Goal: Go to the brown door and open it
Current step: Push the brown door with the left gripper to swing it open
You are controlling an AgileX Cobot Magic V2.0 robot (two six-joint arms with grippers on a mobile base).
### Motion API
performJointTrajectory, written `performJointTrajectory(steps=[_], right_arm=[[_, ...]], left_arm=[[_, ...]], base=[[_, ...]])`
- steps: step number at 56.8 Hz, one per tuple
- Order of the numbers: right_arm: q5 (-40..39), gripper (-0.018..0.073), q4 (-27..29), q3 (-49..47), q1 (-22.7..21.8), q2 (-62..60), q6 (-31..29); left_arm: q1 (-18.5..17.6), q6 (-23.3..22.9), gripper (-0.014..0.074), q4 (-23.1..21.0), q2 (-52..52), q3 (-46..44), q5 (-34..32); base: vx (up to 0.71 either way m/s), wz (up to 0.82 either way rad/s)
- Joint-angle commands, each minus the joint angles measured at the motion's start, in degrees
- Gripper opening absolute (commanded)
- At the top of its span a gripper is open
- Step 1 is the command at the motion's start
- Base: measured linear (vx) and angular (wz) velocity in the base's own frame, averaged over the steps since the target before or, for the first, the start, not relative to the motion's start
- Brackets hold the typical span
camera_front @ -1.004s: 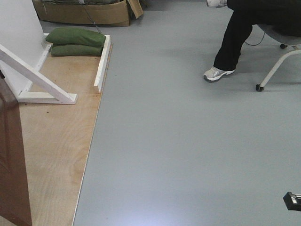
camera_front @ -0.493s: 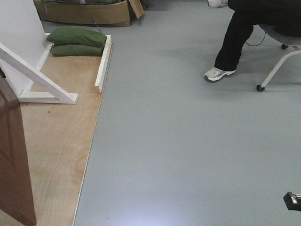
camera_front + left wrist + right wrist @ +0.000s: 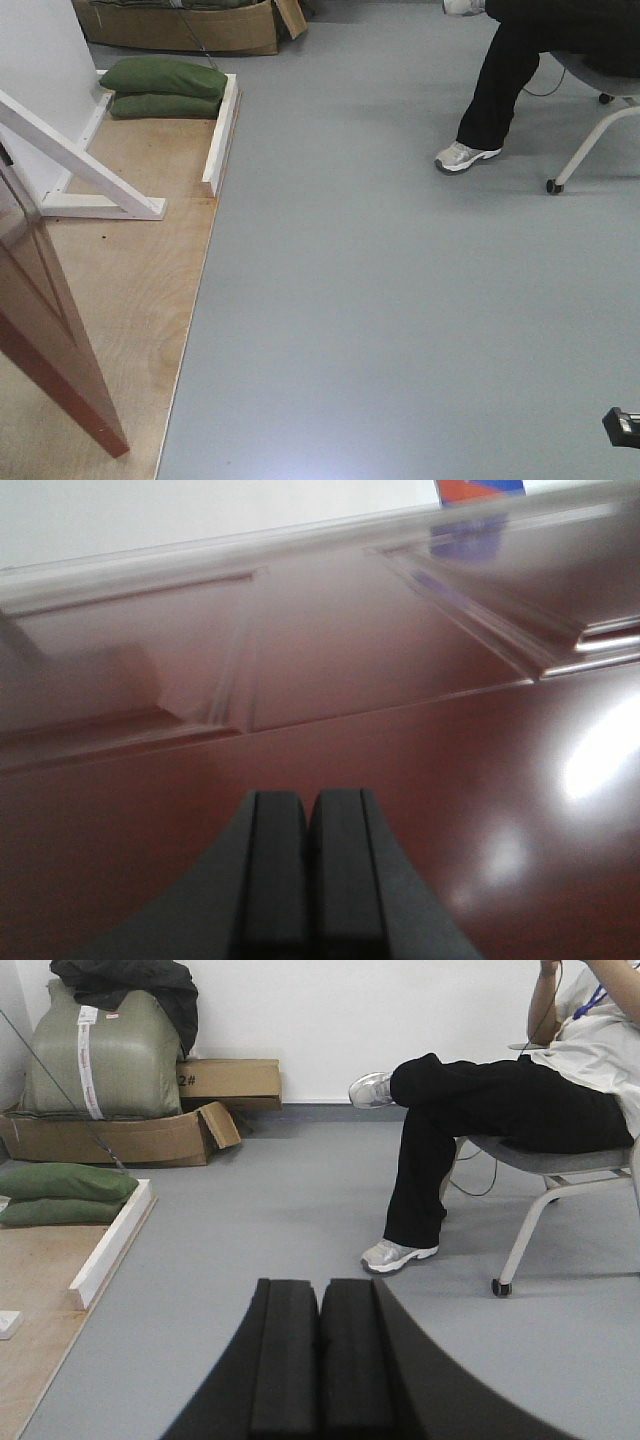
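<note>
**Brown door at the left edge, both grippers pressed closed**

The tall glossy reddish-brown wooden door [image 3: 40, 320] sits at 8 o'clock in the front view. Its bottom edge runs on a slant over the pale plywood floor panel [image 3: 120, 290], and its near corner stops just short of the grey floor [image 3: 400, 300]. Only the lower part shows; the left border cuts off the rest. In the left wrist view the same door [image 3: 350, 670] fills nearly the whole picture. It is dark red, with recessed panels framed by raised mouldings and a bright glare patch at 3 o'clock.

The left gripper [image 3: 309, 810] points at the door face with its black fingers together and nothing between them. Whether it touches the wood cannot be told. The mouldings are blurred, and a small red-and-blue patch [image 3: 480, 490] at 1 o'clock is too cropped to identify.

The right gripper [image 3: 320, 1300] is likewise closed on nothing, over open floor. Beyond it, at 2 o'clock, sits a person in black trousers [image 3: 480, 1110], whose head is out of frame.

In the front view a white braced wooden frame [image 3: 90, 175] lies at 10 o'clock, with two green sandbags [image 3: 160, 85] behind it. A small black object [image 3: 622, 425] at 4 o'clock is cut off.
</note>
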Motion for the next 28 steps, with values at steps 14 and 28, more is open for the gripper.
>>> performJointTrajectory(steps=[14, 28], right_arm=[[-4.5, 0.0000, -0.2, 0.3, 0.0, -0.3, -0.4], [-4.5, 0.0000, -0.2, 0.3, 0.0, -0.3, -0.4]], left_arm=[[-7.0, 15.6, -0.0006, -0.2, 0.3, -1.8, -10.9], [-11.0, 25.0, -0.0006, 0.3, 0.9, -1.8, -11.2]], base=[[0.00, 0.00], [0.00, 0.00]])
